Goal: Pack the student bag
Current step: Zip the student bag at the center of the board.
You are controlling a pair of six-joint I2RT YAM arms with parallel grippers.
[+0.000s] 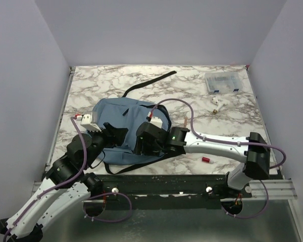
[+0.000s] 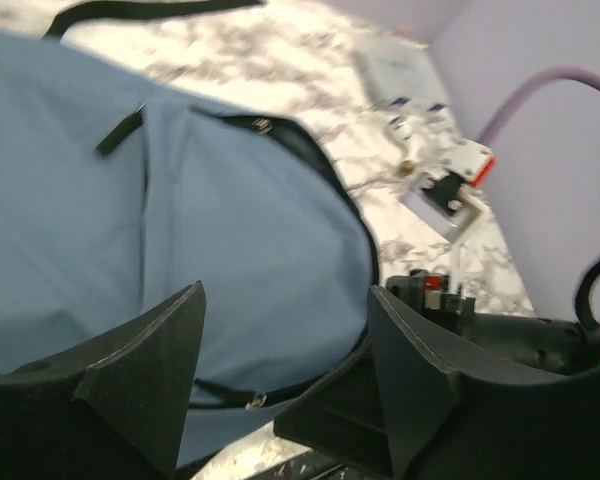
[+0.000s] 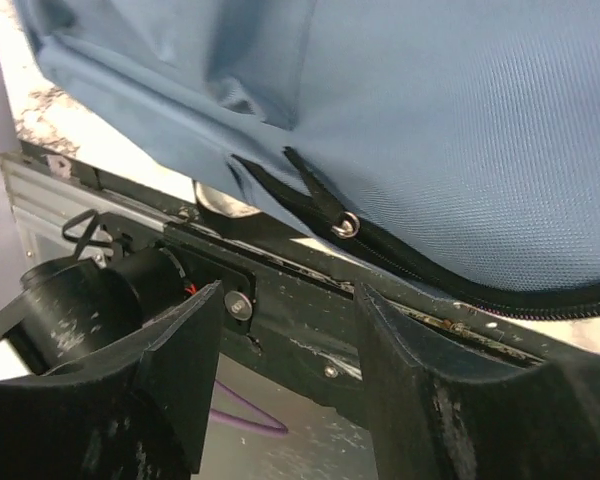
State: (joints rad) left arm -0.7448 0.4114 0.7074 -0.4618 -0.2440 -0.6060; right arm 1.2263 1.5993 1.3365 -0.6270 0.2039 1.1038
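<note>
Student bag (image 1: 116, 112) (slate-blue), left fingers (image 2: 150, 370) apart

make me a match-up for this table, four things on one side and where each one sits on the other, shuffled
Things:
1 student bag
2 clear plastic box
3 small red object
4 black strap

Places:
a far right corner of the table
b near edge, right of centre
c running toward the far edge
d centre-left of the table

Pairs: 1-d; 2-a; 3-b; 4-c
</note>
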